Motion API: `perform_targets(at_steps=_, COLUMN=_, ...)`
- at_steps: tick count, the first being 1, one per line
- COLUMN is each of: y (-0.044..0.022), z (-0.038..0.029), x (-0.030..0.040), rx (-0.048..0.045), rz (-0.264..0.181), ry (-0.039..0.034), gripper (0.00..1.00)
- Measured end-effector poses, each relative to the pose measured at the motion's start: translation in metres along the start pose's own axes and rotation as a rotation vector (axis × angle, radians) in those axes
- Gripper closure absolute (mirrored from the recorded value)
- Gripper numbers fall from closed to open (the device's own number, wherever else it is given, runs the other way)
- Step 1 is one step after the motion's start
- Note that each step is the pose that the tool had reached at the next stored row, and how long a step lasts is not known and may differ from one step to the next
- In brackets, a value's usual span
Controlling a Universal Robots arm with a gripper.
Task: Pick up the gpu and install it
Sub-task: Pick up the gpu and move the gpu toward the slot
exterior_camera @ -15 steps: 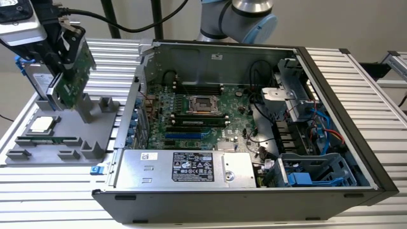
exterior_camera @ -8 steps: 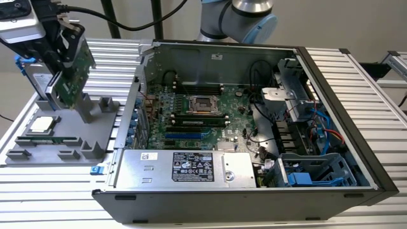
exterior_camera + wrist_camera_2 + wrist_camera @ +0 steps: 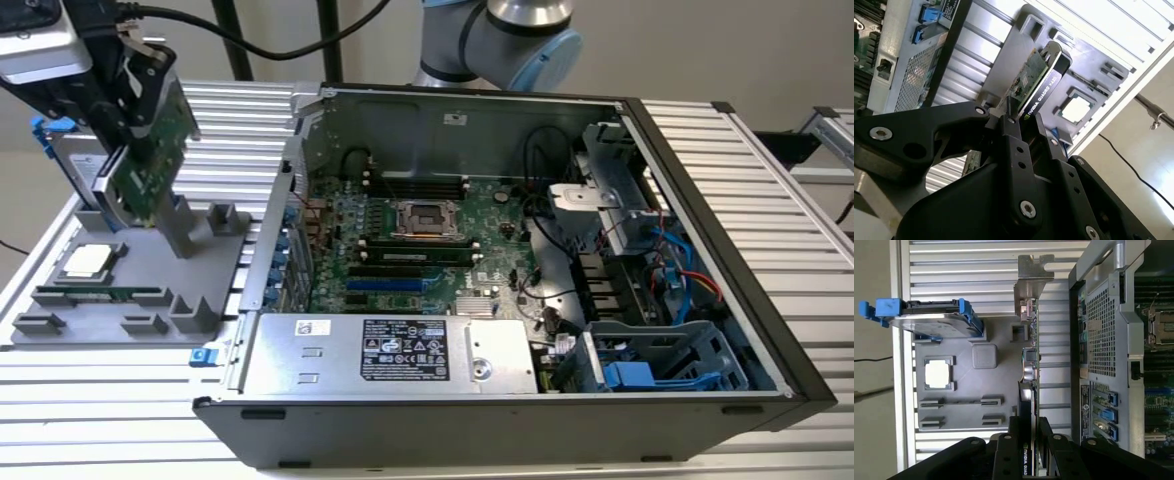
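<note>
Slatted counter [image 3: 107,400] right across the scene. On it, toward the exterior view's right, sits the open computer case [image 3: 441,415] with its motherboard [image 3: 400,250] laid bare. Over on the exterior view's left is the grey holder [image 3: 80,325], a hard drive [image 3: 74,165] standing at its far end. And there's the gpu [image 3: 150,140], tilted, above that holder and outside the case wall. The gripper [image 3: 1026,125] is clamped on the card's edge, a finger on each face. Whether the card's low end is free of the holder, I can't tell. Pick-up stage, I'd say. Installing calls for clearing the case wall and squaring the card's edge to a motherboard slot.
</note>
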State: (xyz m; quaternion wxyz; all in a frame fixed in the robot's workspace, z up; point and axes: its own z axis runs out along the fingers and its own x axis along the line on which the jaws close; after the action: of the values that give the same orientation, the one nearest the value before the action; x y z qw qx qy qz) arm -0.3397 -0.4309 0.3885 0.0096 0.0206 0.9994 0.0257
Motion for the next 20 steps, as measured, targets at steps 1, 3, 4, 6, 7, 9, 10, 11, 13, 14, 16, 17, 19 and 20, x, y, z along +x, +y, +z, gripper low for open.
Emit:
perform_targets(at_steps=1, y=0.0, z=-0.0005, x=0.0, rx=0.0, rz=0.0, ry=0.0, gripper=1.0)
perform_targets(at_steps=3, y=0.0001, z=-0.0016, x=0.0, rx=0.0001, rz=0.0, ry=0.0001, gripper=1.0)
perform_targets(at_steps=4, y=0.0001, z=-0.0021, x=0.0, rx=0.0001, rz=0.0, ry=0.0001, gripper=1.0)
perform_targets(at_steps=6, y=0.0002, z=-0.0032, x=-0.0001, rx=0.0, rz=0.0, ry=0.0, gripper=1.0)
perform_targets(at_steps=7, y=0.0002, z=-0.0038, x=-0.0001, rx=0.0, rz=0.0, ry=0.0, gripper=1.0)
perform_targets(at_steps=9, y=0.0003, z=-0.0053, x=-0.0001, rx=0.0001, rz=0.0, ry=0.0001, gripper=1.0)
perform_targets(at_steps=10, y=0.0003, z=-0.0059, x=-0.0001, rx=0.0, rz=0.0, ry=0.0, gripper=1.0)
perform_targets(at_steps=11, y=0.0004, z=-0.0065, x=-0.0001, rx=0.0001, rz=0.0, ry=0.0, gripper=1.0)
perform_targets(at_steps=13, y=0.0004, z=-0.0077, x=-0.0001, rx=0.0, rz=0.0, ry=0.0, gripper=1.0)
perform_targets(at_steps=14, y=0.0004, z=-0.0084, x=-0.0001, rx=0.0, rz=0.0, ry=0.0, gripper=1.0)
perform_targets(at_steps=16, y=0.0005, z=-0.0094, x=-0.0002, rx=0.0001, rz=0.0, ry=0.0001, gripper=1.0)
perform_targets(at_steps=17, y=0.0005, z=-0.0099, x=-0.0002, rx=0.0, rz=0.0, ry=0.0, gripper=1.0)
perform_targets(at_steps=19, y=0.0006, z=-0.0109, x=-0.0002, rx=0.0, rz=0.0, ry=0.0, gripper=1.0)
perform_targets(at_steps=20, y=0.0006, z=-0.0115, x=-0.0002, rx=0.0, rz=0.0, ry=0.0, gripper=1.0)
